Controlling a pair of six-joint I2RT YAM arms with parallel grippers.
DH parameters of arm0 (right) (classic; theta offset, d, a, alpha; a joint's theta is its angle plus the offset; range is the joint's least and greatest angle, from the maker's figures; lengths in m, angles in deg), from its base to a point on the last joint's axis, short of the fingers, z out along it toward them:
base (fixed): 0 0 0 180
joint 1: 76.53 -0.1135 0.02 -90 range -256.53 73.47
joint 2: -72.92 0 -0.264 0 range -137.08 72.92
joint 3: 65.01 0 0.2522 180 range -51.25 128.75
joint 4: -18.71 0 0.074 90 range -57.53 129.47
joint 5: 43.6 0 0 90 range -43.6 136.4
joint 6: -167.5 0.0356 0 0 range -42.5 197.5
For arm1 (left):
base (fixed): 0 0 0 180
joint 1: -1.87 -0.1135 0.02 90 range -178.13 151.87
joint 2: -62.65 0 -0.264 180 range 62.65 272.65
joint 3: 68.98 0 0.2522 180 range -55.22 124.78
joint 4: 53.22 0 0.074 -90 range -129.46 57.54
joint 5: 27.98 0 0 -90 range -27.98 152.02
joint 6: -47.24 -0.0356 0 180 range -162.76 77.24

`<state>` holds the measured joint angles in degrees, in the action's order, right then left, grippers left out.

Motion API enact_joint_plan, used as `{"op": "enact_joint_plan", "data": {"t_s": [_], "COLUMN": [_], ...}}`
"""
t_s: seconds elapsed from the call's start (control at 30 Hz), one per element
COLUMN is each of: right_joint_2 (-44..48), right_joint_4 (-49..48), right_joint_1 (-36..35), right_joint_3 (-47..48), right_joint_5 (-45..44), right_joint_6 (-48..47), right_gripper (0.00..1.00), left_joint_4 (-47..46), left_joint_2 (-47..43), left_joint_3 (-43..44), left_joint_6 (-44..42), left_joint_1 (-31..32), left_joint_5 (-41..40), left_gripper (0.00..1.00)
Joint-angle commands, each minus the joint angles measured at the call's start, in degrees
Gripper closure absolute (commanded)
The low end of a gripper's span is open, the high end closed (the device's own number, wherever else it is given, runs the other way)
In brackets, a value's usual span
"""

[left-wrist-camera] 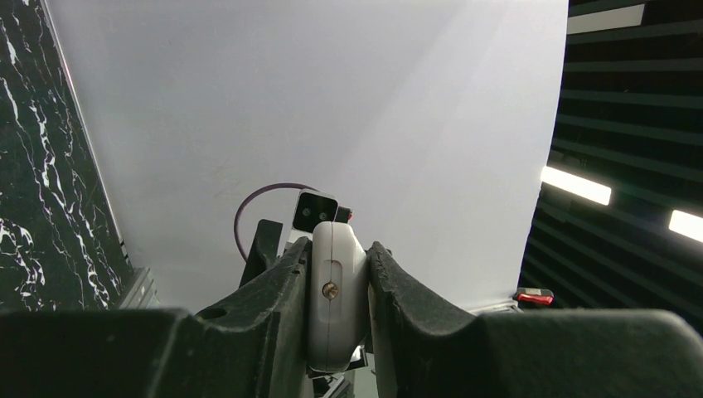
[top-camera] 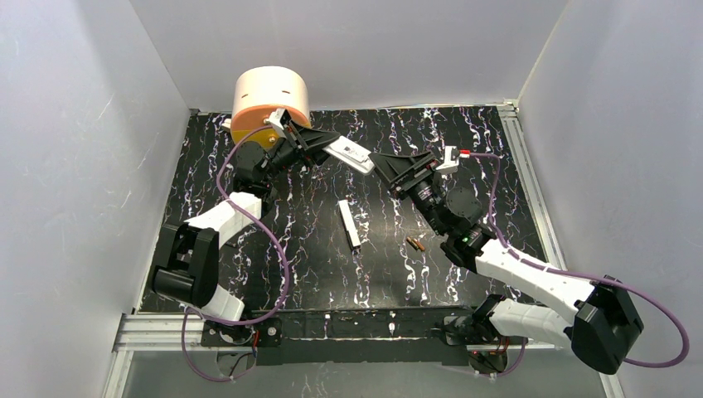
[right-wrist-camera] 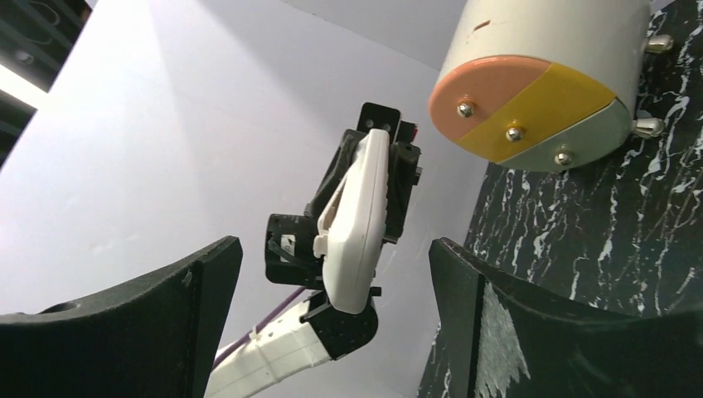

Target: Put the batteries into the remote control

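Observation:
My left gripper (top-camera: 330,147) is shut on the white remote control (top-camera: 349,154) and holds it in the air above the back of the table. In the left wrist view the remote (left-wrist-camera: 336,298) is clamped edge-on between both fingers. My right gripper (top-camera: 384,167) is open and empty, facing the remote's free end, a short way off. In the right wrist view the remote (right-wrist-camera: 357,222) hangs beyond the wide gap of my right gripper (right-wrist-camera: 332,323). Two copper-orange batteries (top-camera: 415,244) lie side by side on the table, in front of the right arm.
A long plain white bar (top-camera: 350,224) lies on the black marbled table (top-camera: 315,265) near the middle. A cream and orange cylinder (top-camera: 269,104) stands at the back left, and also shows in the right wrist view (right-wrist-camera: 539,75). White walls enclose the table.

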<state>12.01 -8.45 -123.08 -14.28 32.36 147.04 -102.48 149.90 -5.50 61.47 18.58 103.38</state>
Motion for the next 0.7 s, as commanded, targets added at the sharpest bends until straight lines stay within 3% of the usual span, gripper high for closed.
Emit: {"op": "enact_joint_plan", "data": {"t_s": [0.0,0.33,0.67], "right_joint_2": [-0.64,-3.42,-6.29], "right_joint_4": [-5.51,-7.49,-5.94], "right_joint_1": [0.64,1.62,2.05], "right_joint_3": [0.56,1.00,2.60], "right_joint_5": [0.79,2.67,5.96], "right_joint_6": [2.91,4.86,4.65], "right_gripper": [0.10,0.28,0.38], "left_joint_4": [-3.27,-4.11,-4.45], "left_joint_2": [-2.51,-3.22,-3.31], "left_joint_3": [-0.10,-1.70,-2.14], "left_joint_6": [0.37,0.86,1.09], "left_joint_1": [-0.11,-0.10,-0.10], "left_joint_5": [-0.08,-0.07,0.12], "left_gripper": [1.00,1.00,1.00]}}
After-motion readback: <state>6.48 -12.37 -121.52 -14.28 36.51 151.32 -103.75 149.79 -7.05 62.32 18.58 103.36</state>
